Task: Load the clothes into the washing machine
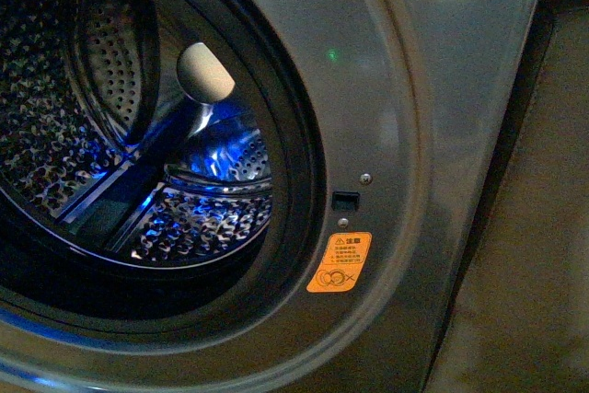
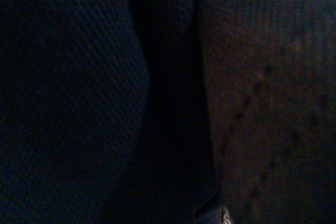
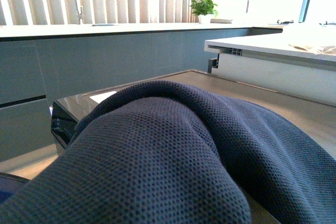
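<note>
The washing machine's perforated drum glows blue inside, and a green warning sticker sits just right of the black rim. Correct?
No. The front view shows the warning sticker is orange, not green. The washing machine's drum does glow blue, and the sticker sits right of the black rim.

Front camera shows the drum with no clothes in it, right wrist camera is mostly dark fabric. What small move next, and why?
Probably bring the right arm, with the clothes, toward the washing machine's open drum. It holds no fabric and neither arm shows before it. The jaws are hidden, so grip is unconfirmed; the left wrist view is dark.
</note>
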`<state>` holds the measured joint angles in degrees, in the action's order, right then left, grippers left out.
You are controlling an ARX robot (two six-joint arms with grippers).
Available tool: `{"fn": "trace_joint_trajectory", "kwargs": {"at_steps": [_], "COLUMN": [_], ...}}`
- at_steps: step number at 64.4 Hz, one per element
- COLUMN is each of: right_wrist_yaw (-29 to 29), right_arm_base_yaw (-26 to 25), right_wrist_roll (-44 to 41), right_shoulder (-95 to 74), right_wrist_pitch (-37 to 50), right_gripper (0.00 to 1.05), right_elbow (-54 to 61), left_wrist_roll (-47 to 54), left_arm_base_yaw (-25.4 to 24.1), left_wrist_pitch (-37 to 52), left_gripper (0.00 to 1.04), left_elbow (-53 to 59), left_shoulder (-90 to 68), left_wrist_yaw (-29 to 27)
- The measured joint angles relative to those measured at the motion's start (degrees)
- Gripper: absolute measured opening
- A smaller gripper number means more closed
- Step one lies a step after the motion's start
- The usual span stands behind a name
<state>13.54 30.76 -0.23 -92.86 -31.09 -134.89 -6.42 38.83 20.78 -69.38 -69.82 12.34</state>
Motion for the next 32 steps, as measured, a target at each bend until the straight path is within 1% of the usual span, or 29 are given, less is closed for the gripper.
{"fn": "trace_joint_trajectory", "kwargs": {"at_steps": [12,19,23,25,30,32], "right_wrist_yaw": [-0.2,-0.2,-0.2,-0.2,-0.2,-0.2], "right_arm_base_yaw": [0.0,0.0,0.0,0.0,0.0,0.0], "right_wrist_roll": [0.0,0.0,0.0,0.0,0.0,0.0], "right_shoulder": [0.0,0.0,0.0,0.0,0.0,0.0], "right_wrist_pitch": [0.0,0.0,0.0,0.0,0.0,0.0], "right_gripper": [0.06,0.06,0.06,0.06,0.06,0.06], "right_elbow": [0.0,0.0,0.0,0.0,-0.1,-0.1], "left_wrist_roll": [0.9,0.9,0.9,0.9,0.5,0.3], "left_arm_base_yaw": [3.7,4.8,5.2,5.4,5.7,5.9], "left_wrist_pitch": [-2.2,-1.9,-1.0,-0.5,1.0,1.2], "left_gripper": [0.98,0.98,0.98,0.98,0.98,0.98], "left_elbow": [-5.1,-7.4,-8.7,-9.1,-10.7,-11.0], "left_shoulder": [-4.5,-6.6,-8.2,-8.7,-10.4,-10.8], "left_wrist_yaw": [-9.4,-14.6,-19.1,-20.5,-26.6,-28.2]}}
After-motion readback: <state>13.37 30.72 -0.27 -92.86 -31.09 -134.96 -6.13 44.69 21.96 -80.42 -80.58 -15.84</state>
